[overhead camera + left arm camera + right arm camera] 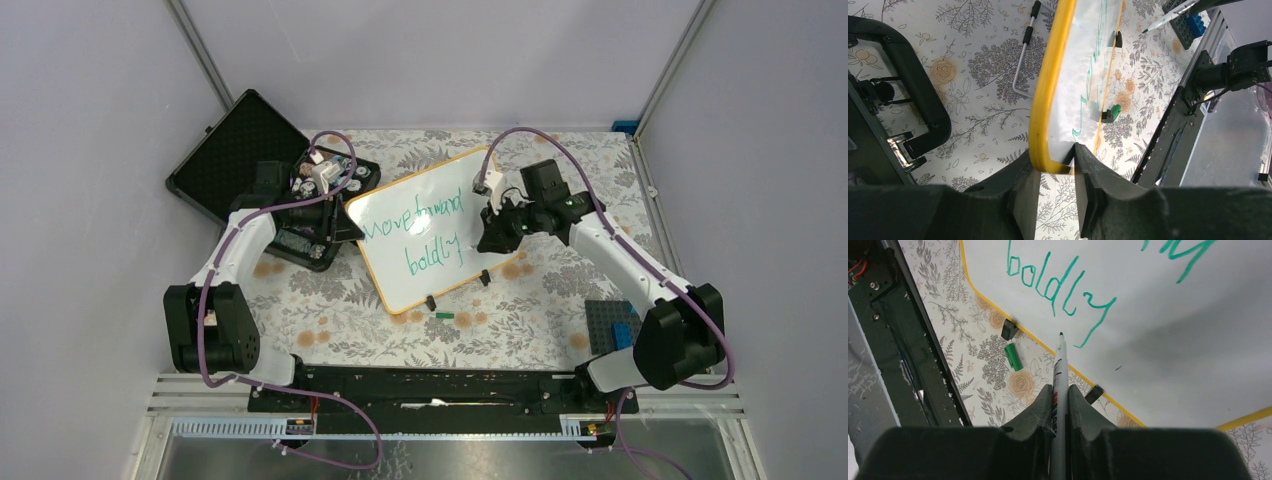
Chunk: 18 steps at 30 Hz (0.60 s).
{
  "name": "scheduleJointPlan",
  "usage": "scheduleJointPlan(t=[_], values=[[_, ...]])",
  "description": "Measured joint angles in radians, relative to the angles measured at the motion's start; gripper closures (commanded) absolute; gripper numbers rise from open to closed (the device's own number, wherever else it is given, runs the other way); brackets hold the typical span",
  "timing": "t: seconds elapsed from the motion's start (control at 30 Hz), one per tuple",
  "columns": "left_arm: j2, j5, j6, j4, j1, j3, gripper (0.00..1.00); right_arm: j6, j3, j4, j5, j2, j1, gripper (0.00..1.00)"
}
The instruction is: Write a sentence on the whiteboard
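The whiteboard [440, 262] with its orange-yellow rim lies tilted on the floral table. Its green handwriting, the sentence [415, 228], reads "Move forward" over "boldly". My left gripper [345, 226] is partly open around the board's left corner; in the left wrist view the fingers [1055, 160] sit either side of the yellow rim [1045, 95]. My right gripper [495, 232] is shut on a white marker [1059, 385], tip just off the tail of the "y" in "boldly" [1058, 287], over the board [1158, 320].
A green marker cap [445, 314] lies by the board's front edge, near two black clip feet [431, 302]. An open black case [250, 150] with parts sits back left. A grey brick plate [610, 325] with blue bricks is front right. A metal rod [1024, 55] behind the board is part of its stand.
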Motion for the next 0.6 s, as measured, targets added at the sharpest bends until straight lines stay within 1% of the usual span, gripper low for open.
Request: scheduleJointPlan(t=[0.33,0.6], values=[[0.000,0.000,0.027,0.003,-0.001,-0.018,0.63,0.028,-0.004,0.004,-0.024,-0.017,-0.089,1.00],[-0.015,0.005,0.019,0.039,-0.003,-0.065,0.67,0.076,-0.064,0.047,-0.026,-0.025,-0.118,1.00]])
